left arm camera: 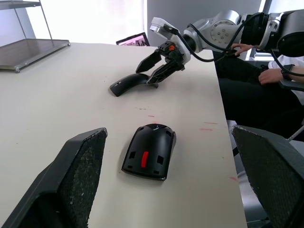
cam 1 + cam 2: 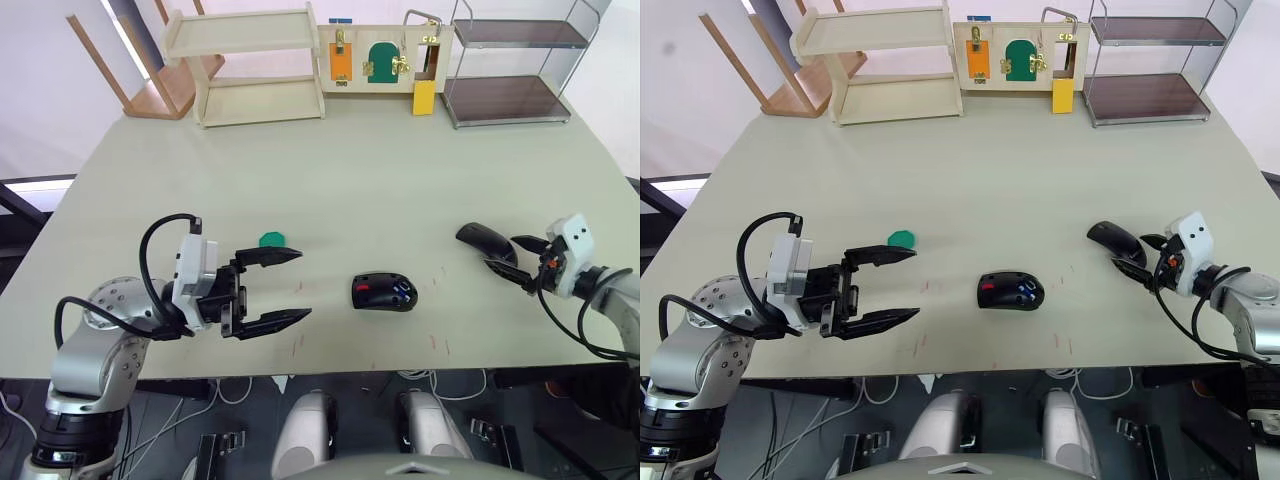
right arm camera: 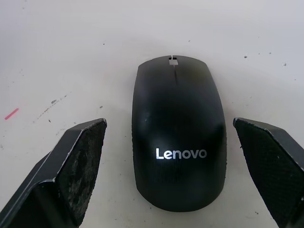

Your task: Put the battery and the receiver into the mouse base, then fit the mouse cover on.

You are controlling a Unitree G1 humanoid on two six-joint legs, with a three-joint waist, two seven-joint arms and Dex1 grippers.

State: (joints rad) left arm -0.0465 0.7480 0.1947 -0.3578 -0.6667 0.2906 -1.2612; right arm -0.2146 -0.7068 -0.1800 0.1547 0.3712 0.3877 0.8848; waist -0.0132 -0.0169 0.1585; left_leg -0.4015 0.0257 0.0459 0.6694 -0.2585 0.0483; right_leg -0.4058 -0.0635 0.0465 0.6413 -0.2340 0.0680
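Mouse base (image 2: 384,292) lies open-side up near the table's front middle, with the mouse cover (image 2: 483,240) well apart on its right.

Blue shows beside the red part inside the base, though whether this is the battery cannot be told. Bare table (image 2: 350,180) surrounds the base on all sides. The right gripper (image 2: 522,261) sits at the cover near the right edge, fingers spread wide on either side of the shell, grasping nothing. The left gripper (image 2: 280,287) hovers to the base's left near the front edge, jaws released and empty. A small green piece (image 2: 272,239) lies just beyond it. Wooden shelf (image 2: 255,65), latch board (image 2: 378,58) and metal rack (image 2: 515,70) line the far edge.
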